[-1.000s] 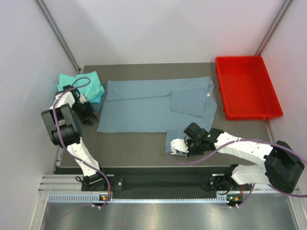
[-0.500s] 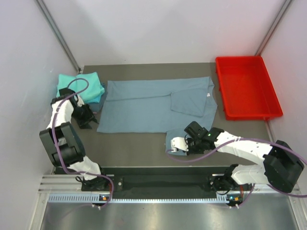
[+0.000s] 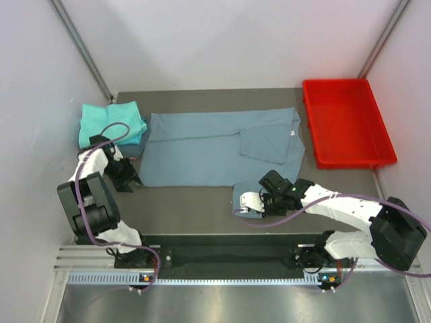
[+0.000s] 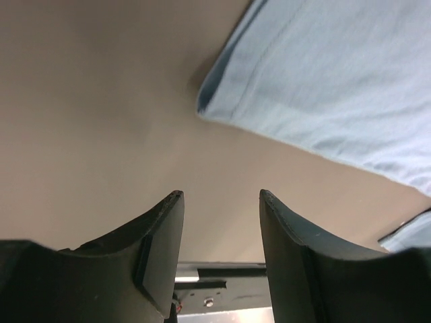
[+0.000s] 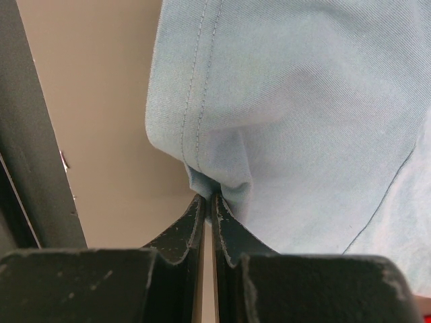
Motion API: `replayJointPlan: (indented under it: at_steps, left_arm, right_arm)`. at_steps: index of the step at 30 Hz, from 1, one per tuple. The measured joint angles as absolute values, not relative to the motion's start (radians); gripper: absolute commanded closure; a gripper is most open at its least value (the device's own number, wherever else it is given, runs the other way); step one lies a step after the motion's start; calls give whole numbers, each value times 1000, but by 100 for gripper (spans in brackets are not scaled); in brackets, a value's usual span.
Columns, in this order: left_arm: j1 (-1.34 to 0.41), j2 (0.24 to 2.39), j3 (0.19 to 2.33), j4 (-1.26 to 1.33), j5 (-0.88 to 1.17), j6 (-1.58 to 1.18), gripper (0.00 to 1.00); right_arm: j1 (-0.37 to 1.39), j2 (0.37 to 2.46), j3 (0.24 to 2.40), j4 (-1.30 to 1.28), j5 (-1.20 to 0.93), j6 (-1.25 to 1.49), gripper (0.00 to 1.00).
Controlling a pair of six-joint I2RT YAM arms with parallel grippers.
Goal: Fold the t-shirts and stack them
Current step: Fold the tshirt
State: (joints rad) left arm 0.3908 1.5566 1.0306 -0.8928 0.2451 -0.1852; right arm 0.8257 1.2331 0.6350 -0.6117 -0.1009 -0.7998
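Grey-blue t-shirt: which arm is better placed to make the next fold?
Probably right. The right gripper is shut on the near edge of the grey-blue t-shirt; the left gripper is open over the table, holding nothing.

A robot lab cell: plain white walls (image 3: 236, 40) enclose a table (image 3: 188, 208) edged with aluminium rails (image 3: 74, 254).

Grey-blue shirt (image 3: 202, 155): spread flat and sideways across the table's middle, one sleeve (image 3: 266, 142) folded in over the body, small white label (image 3: 293, 134) at the right-hand end. Its near right corner (image 5: 215, 178) is bunched and pinched between the closed fingers of the right gripper (image 5: 209, 202). Teal shirt (image 3: 108, 120): folded, lying at the far left, just beside the grey-blue shirt's left edge.
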Motion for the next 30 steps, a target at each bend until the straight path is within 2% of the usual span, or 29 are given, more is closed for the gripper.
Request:
replayJointPlan:
  at_steps: [24,27,28,29,30]
  left_arm:
    - [358,1705,1059,-769,220,-203,56]
    - [353,1711,1064,-762,219,-207,63]
    - [352,1711,1065,-761,220,-209,69]
    - [352,1711,1066,-761,220,-208,79]
    - [351,1711,1066,-759,221,-211,83]
  right_arm:
    - [786,1232,633,-604,-102,-793,100]
    - [782,1231,628,-600,-102,-792,100]
    - [781,1231,628,-599,-102,-792,100]
    - [781,1231,628,-598,-102,-792,100]
    - [781,1231,628,-595,-102,-792,100]
